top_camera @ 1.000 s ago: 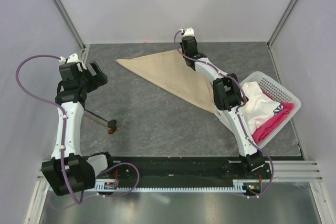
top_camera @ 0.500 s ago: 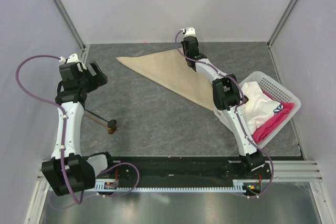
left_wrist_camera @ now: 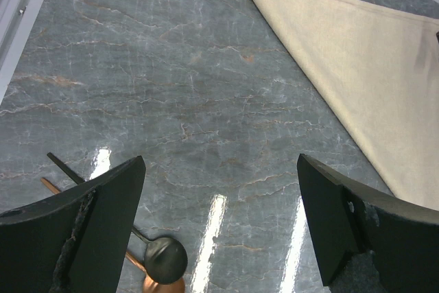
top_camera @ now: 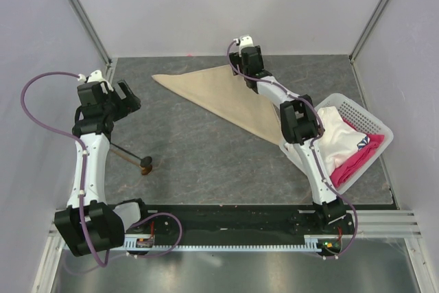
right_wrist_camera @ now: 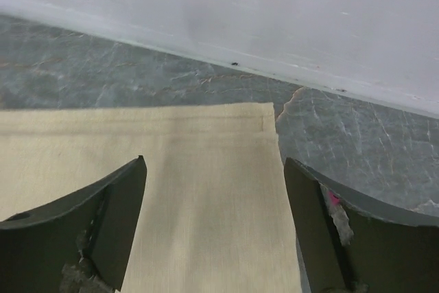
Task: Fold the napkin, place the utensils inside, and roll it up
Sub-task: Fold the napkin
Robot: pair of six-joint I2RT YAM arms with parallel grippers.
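The beige napkin [top_camera: 212,94] lies folded into a triangle at the back of the table, flat. My right gripper [top_camera: 247,66] hovers over its far corner near the back wall, open. In the right wrist view the napkin [right_wrist_camera: 192,169] lies flat under the right gripper [right_wrist_camera: 214,162], with nothing between the jaws. My left gripper [top_camera: 127,97] stands open over the left of the table, holding nothing. The utensils [top_camera: 134,158] lie on the table in front of it: a dark spoon [left_wrist_camera: 164,260] alongside a copper-coloured one [left_wrist_camera: 161,285], below the left gripper [left_wrist_camera: 220,162]. The napkin's edge [left_wrist_camera: 370,80] shows at upper right.
A white perforated basket [top_camera: 357,111] stands at the right edge, holding a white cloth [top_camera: 336,138] and a pink-red cloth [top_camera: 357,159]. White walls close in the table at the back and both sides. The right arm reaches over the napkin's right part.
My right gripper has gone from shut to open and let go of the napkin's far corner, which now lies flat. The left arm has not moved.
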